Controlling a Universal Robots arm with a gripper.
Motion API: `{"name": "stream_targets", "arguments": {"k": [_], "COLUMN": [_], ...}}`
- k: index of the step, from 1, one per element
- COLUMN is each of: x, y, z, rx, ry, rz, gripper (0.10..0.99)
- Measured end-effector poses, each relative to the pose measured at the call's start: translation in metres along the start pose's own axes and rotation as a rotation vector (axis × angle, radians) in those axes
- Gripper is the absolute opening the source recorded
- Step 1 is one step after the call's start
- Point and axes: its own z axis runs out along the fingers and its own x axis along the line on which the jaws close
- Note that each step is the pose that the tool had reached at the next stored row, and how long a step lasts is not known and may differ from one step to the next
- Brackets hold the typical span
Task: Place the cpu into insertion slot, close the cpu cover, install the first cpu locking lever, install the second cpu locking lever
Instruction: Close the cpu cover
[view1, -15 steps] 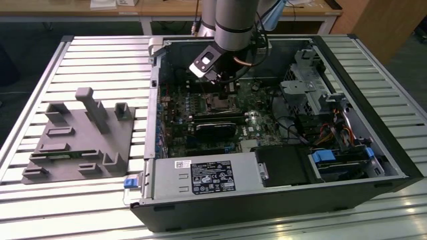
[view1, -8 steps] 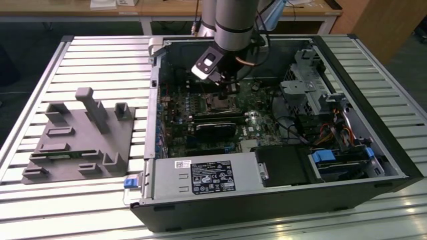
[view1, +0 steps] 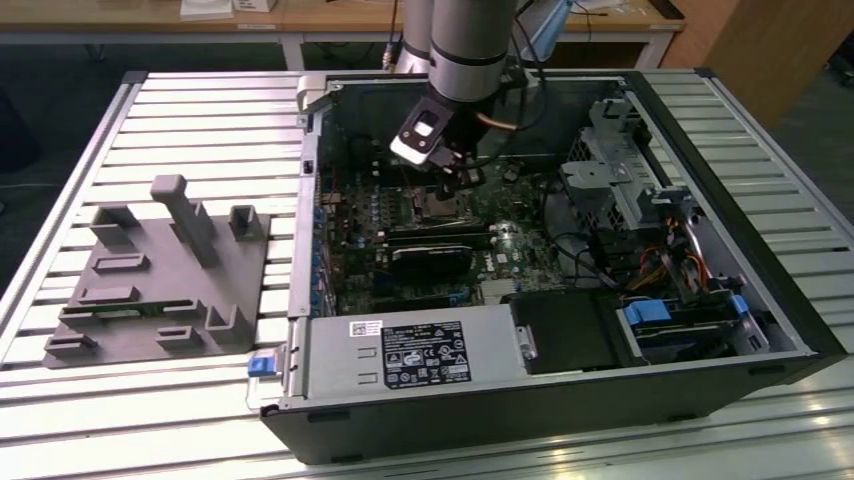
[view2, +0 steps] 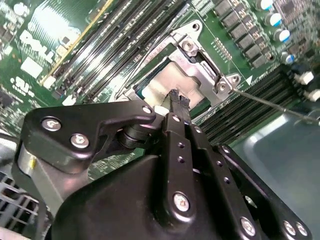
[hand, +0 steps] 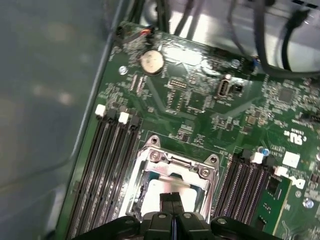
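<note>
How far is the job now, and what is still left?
Done: the chip lies in the socket, and the cover seems lowered around it. In hand: the shut gripper is at the chip's face; whether it touches, I cannot tell. Left: one thin lever sticks out loose over the memory slots, so it looks unlatched.

A slatted metal tabletop (view1: 200, 110) spans the frame. A wooden desk (view1: 334, 20) runs along the top, a wooden cabinet (view1: 747, 35) upper right, dark floor (view1: 80, 70) upper left.
</note>
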Motion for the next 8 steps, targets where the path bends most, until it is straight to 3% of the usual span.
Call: {"name": "stream_targets", "arguments": {"k": [8], "x": [0.0000], "y": [0.0000], "z": [0.0001], "rx": [0.006], "ry": [-0.0009], "rz": [-0.144], "gripper": [0.106]}}
